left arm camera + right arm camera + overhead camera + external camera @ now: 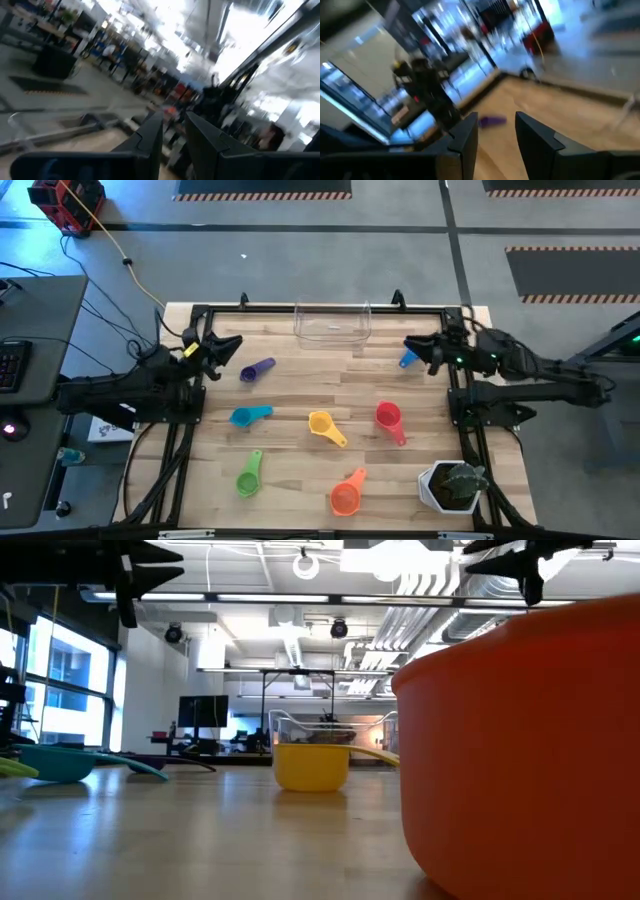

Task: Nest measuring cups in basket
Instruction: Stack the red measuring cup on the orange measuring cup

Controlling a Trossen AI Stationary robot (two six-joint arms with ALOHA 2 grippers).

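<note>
Orange measuring cup (520, 740), nearest the low camera. Basket (333, 321), clear, at the worktop's (300, 395) far edge, holds nothing. Loose cups look light, rigid, slippery; take hold by the flat handle. Left claw (228, 345) and right claw (412, 348) hover released, grasping nothing.

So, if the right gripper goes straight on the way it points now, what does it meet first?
The right gripper points across the table toward the left arm. The blue cup sits just beside its tip, a little off that line. Past it the way looks free until the purple cup, then the left gripper. Its height is unclear.
</note>
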